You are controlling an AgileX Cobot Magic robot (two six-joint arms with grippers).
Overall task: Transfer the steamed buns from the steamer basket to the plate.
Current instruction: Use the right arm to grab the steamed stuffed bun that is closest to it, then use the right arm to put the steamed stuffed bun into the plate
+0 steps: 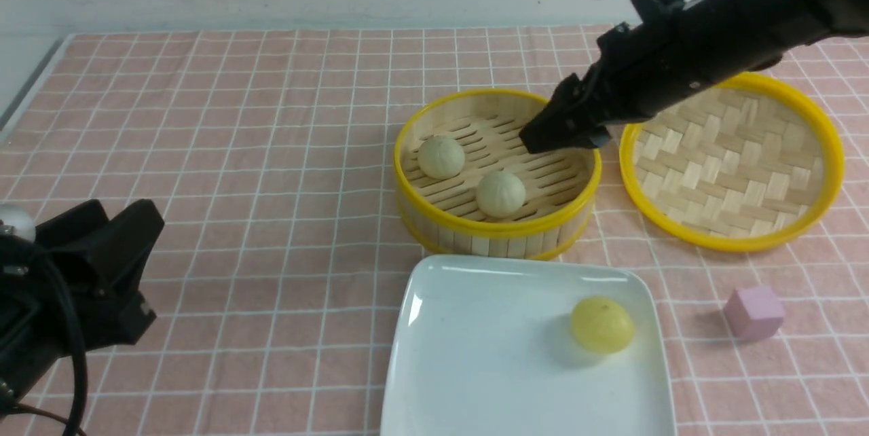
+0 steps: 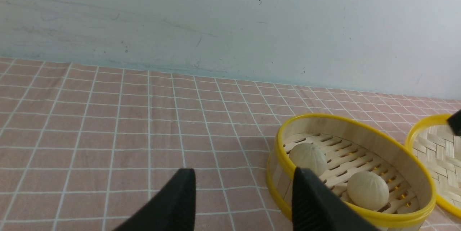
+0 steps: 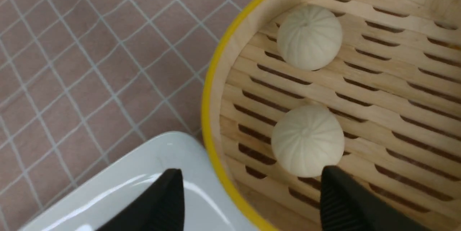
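Now the right gripper [image 1: 543, 140] is being poised, jaws apart and empty, at the steamer basket [image 1: 499, 231]'s two-o'clock rim, likely for the beige buns [image 1: 500, 194] inside. The yellow bun [image 1: 601, 324] is sitting on the plate [image 1: 475, 267]. The left gripper [image 2: 245, 179] is being held aside, jaws apart.

Two pale beige pleated buns [image 1: 441, 157] in round bamboo steamer basket [image 1: 475, 240]; shallow woven bamboo lid [image 1: 733, 157] right of it. Before basket: square white plate [image 1: 489, 354], yellow pleated bun [image 1: 601, 324] on it. Pink cube [image 1: 753, 312] right of plate.
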